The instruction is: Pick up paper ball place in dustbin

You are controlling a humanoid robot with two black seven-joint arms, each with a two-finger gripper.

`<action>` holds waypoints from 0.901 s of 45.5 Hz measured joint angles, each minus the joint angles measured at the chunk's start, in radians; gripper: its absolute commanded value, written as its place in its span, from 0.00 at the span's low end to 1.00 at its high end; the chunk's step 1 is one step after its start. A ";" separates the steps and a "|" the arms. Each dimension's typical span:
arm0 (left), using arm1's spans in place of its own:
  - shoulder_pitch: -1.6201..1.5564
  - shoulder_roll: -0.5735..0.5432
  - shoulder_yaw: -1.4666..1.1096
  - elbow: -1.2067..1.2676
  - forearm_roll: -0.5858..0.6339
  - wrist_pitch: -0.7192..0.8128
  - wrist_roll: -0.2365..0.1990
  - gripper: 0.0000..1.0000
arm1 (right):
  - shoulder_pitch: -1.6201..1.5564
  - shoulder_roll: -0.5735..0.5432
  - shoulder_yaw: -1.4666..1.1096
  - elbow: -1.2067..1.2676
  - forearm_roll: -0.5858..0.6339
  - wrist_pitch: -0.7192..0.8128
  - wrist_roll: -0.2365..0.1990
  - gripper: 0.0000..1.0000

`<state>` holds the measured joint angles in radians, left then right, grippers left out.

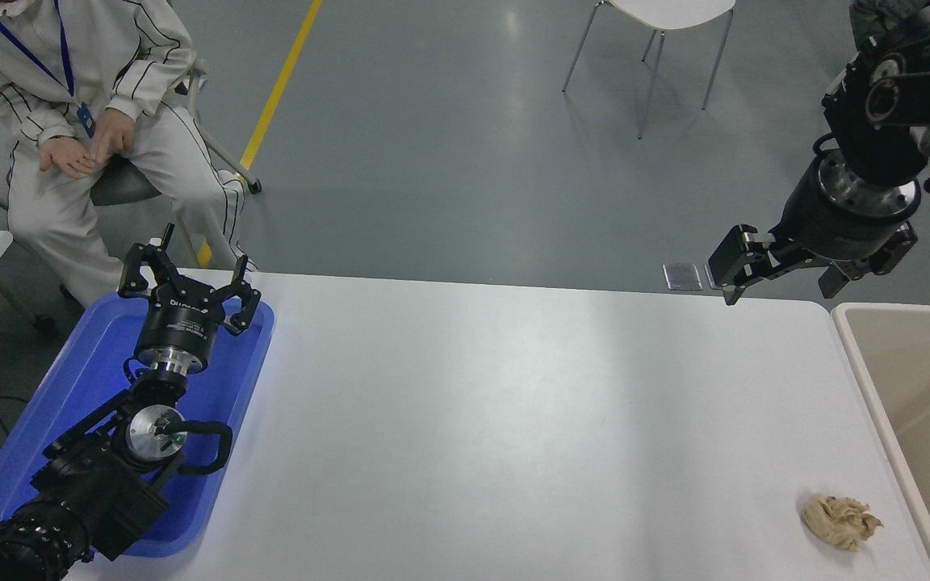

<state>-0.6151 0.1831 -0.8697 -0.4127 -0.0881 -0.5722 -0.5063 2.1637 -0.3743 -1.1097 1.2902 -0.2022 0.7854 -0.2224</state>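
Head view: right hand (pixel 780 274) hovers open, raised.

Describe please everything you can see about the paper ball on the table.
The paper ball is a small crumpled wad of tan-beige paper, wrinkled and uneven, with folds sticking out to its right. It lies alone on the white table, near the front right corner, just left of the dustbin but not touching its rim. Nothing holds it: the right gripper hangs open far behind it, above the table's back edge.
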 measured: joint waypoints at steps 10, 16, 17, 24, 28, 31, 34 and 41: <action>0.000 0.000 0.000 0.000 0.000 0.000 0.000 1.00 | -0.002 -0.002 0.004 0.000 0.000 0.000 0.000 1.00; -0.001 0.001 0.000 0.000 -0.001 0.000 0.001 1.00 | -0.002 -0.002 0.005 0.000 0.000 0.000 0.000 1.00; -0.001 0.001 0.000 0.000 -0.001 0.000 0.001 1.00 | -0.002 -0.002 0.005 0.000 0.000 0.000 0.000 1.00; -0.001 0.001 0.000 0.000 -0.001 0.000 0.001 1.00 | -0.007 -0.003 0.005 0.000 0.000 0.000 0.000 1.00; -0.001 0.001 0.000 0.000 -0.001 0.000 0.001 1.00 | -0.008 -0.003 0.003 0.000 0.000 0.000 0.000 1.00; 0.000 0.001 0.000 0.000 -0.001 0.000 0.001 1.00 | -0.008 -0.002 0.003 -0.001 0.000 0.000 0.000 1.00; 0.000 0.001 0.000 0.000 -0.001 0.000 0.001 1.00 | -0.008 -0.002 0.001 -0.001 0.000 0.000 0.000 1.00; 0.000 0.001 0.000 0.000 -0.001 0.000 0.001 1.00 | -0.007 -0.002 -0.002 -0.001 0.001 0.000 0.000 1.00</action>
<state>-0.6151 0.1841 -0.8699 -0.4127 -0.0890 -0.5722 -0.5048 2.1568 -0.3767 -1.1114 1.2888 -0.2016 0.7854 -0.2224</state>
